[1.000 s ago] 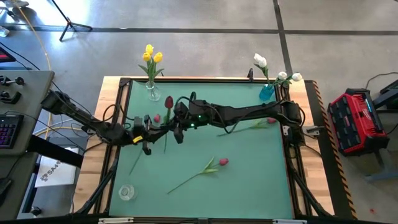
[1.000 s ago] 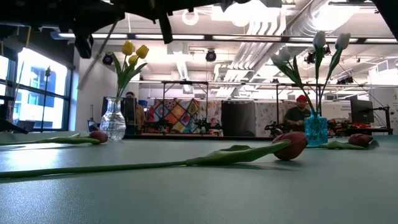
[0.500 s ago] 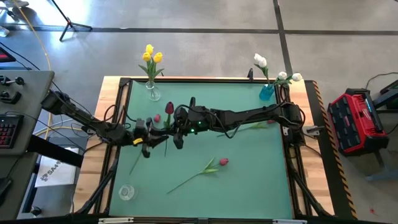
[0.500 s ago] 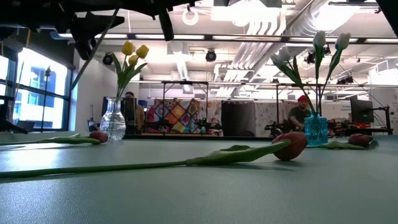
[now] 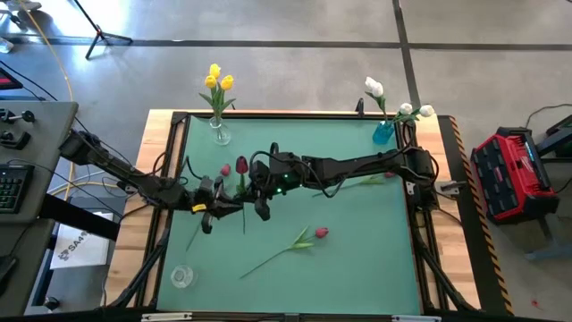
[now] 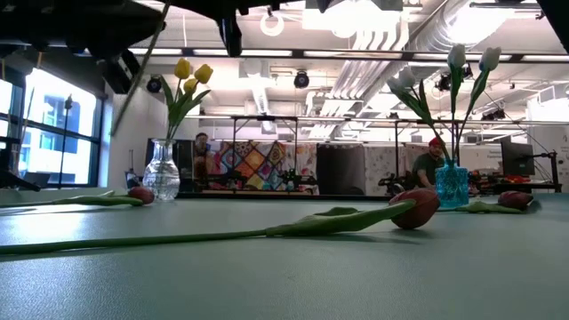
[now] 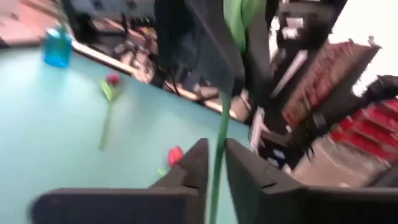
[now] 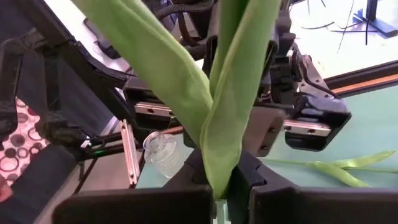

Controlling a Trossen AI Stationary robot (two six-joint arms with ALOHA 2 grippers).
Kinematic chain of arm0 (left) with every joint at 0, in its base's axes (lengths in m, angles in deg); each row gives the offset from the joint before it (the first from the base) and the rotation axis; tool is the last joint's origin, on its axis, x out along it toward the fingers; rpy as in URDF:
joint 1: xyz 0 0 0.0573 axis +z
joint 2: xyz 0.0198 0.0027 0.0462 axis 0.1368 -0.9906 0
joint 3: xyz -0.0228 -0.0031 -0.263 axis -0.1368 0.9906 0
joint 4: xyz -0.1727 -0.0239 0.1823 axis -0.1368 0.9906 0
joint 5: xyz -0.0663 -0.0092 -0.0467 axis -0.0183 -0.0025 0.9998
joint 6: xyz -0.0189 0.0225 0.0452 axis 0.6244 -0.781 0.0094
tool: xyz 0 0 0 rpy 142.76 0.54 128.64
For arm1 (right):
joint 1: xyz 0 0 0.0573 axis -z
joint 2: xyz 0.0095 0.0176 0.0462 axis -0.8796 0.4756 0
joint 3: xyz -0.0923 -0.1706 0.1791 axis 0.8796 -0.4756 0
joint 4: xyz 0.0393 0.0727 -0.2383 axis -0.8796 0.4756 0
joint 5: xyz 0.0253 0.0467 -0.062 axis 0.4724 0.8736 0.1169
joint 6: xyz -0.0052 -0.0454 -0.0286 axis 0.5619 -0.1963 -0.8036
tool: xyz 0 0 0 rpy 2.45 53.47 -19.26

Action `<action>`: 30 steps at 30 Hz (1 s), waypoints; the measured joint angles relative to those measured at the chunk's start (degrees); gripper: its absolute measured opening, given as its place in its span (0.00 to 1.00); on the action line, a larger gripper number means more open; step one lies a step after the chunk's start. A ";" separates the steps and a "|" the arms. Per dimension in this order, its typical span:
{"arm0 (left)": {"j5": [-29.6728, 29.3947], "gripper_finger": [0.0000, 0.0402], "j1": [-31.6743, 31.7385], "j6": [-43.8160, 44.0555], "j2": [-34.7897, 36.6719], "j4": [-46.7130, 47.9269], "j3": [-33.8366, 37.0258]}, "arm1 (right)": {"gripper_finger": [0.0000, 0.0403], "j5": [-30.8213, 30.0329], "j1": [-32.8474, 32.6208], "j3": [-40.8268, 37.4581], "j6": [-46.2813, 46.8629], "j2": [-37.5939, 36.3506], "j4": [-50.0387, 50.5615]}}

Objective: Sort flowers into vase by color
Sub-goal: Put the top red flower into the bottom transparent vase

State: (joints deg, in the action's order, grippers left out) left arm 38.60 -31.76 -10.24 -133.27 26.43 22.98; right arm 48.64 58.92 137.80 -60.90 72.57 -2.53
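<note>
On the green-topped bench [image 5: 357,233], both end effectors now clench one dark-red artificial tulip [image 5: 242,170]; the left end effector [image 5: 217,204] has closed in, suggesting a handover.

1. Three yellow flowers [image 5: 217,79] stand upright in a clear vase [image 5: 220,134].
2. Three white flowers [image 5: 393,103] stand in a blue vase [image 5: 383,132].
3. Three red flowers [image 5: 319,233] lie flat on the counter.
4. One red flower [image 5: 242,170] is lifted.
</note>
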 joint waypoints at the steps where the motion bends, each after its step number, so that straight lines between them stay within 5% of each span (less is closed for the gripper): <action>1: 0.68 0.04 0.00 0.14 0.00 0.55 0.00 | 0.01 0.18 0.00 0.00 -0.16 0.00 0.06; 11: 0.81 0.00 -0.11 -3.65 0.04 -1.82 0.00 | 0.17 -1.92 0.00 0.00 0.70 -0.07 1.24; 19: -1.77 0.16 0.52 -1.96 0.04 -2.63 0.00 | 0.02 -2.20 0.00 0.00 -0.36 -0.07 1.09; 25: -0.19 0.30 3.32 -0.66 -2.06 -4.60 0.00 | 0.03 -2.81 0.00 -0.01 -0.51 -0.07 1.07; 30: 2.93 0.33 5.42 0.87 -5.45 -7.54 -0.36 | 0.01 -2.83 0.00 -0.02 -1.06 -0.07 0.64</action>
State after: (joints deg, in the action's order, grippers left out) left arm 41.53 -26.34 -9.37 -138.72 18.90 22.62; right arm 45.81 58.92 137.78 -61.96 72.50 -1.89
